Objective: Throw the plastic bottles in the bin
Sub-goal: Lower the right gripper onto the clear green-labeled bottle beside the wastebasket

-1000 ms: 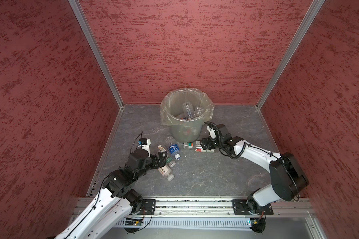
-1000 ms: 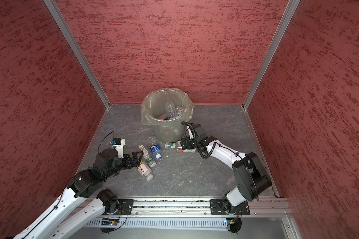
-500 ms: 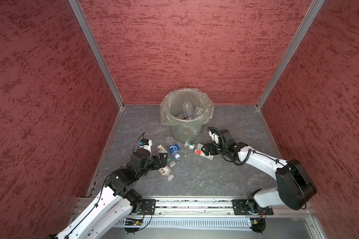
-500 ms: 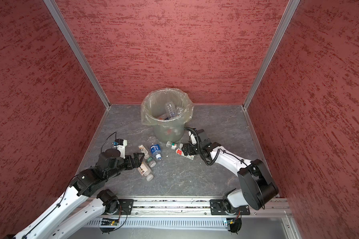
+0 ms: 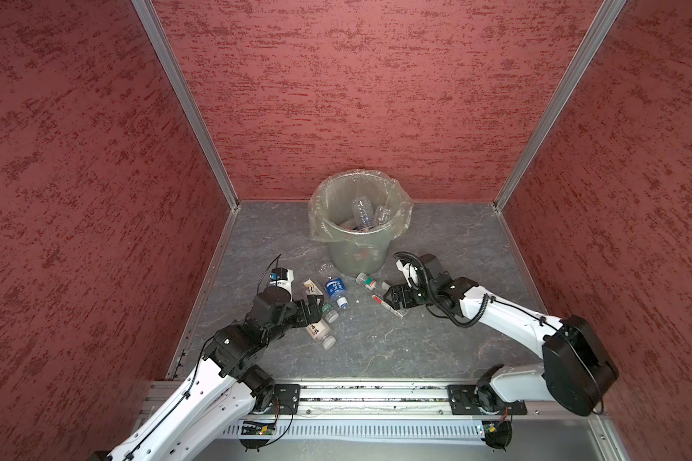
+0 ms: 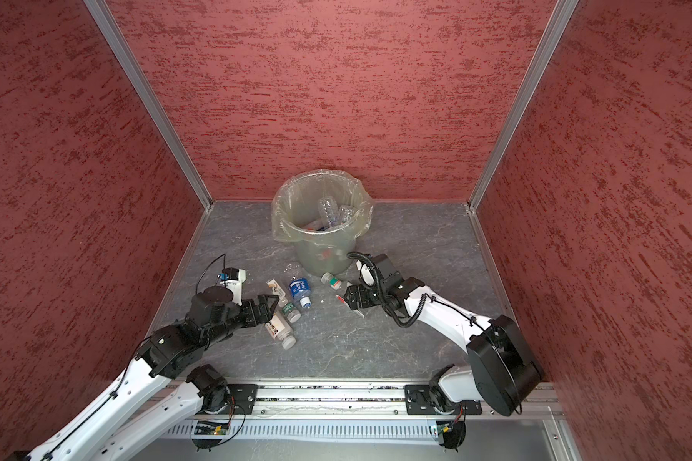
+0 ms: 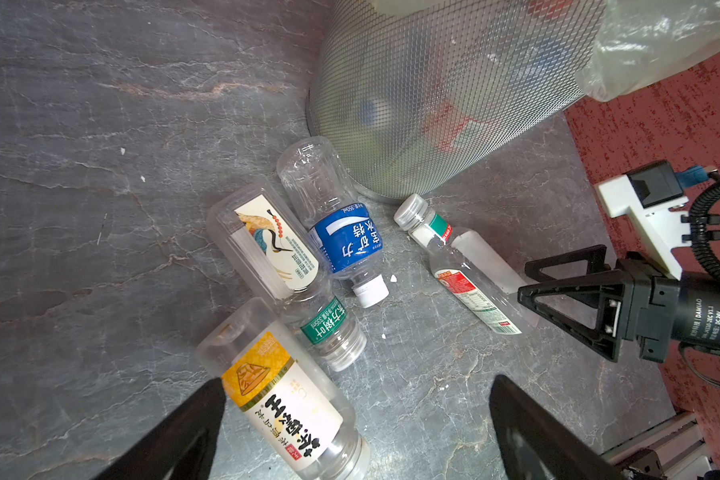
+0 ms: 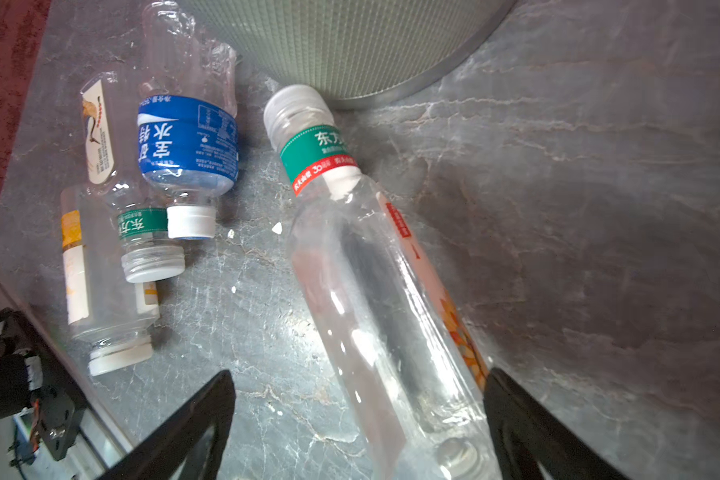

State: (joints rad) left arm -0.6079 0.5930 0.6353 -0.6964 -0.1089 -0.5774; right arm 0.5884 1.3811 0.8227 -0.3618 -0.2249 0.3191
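While both arms sit low over the grey floor (image 5: 448,239), neither holds anything. Far left, the left gripper (image 5: 313,305) has its jaws spread wide, above the floor. In the left wrist view the yellow-label bottle (image 7: 281,399) lies on its side below the fingers (image 7: 184,428), closer to one of them. Just past it come the crane-label bottle (image 7: 267,245) with a green neck band, then the blue-label bottle (image 7: 346,245) with a white cap. Those two lie side by side and look touching, the blue one's base end near the bin's foot. All three are bunched left of centre. At the back middle the bin (image 5: 358,255) stands upright, clear bag (image 5: 320,227) folded over its rim, several clear bottles (image 5: 362,211) inside. Right of the bunch and apart from it, the red-and-green-band bottle (image 8: 371,291) lies on its side, cap right at the bin's foot. The right gripper (image 5: 389,302) also has its jaws wide, either side of that bottle's base end. The right wrist view shows the bottle close to one finger with a clear gap to the other, so it is not clamped.
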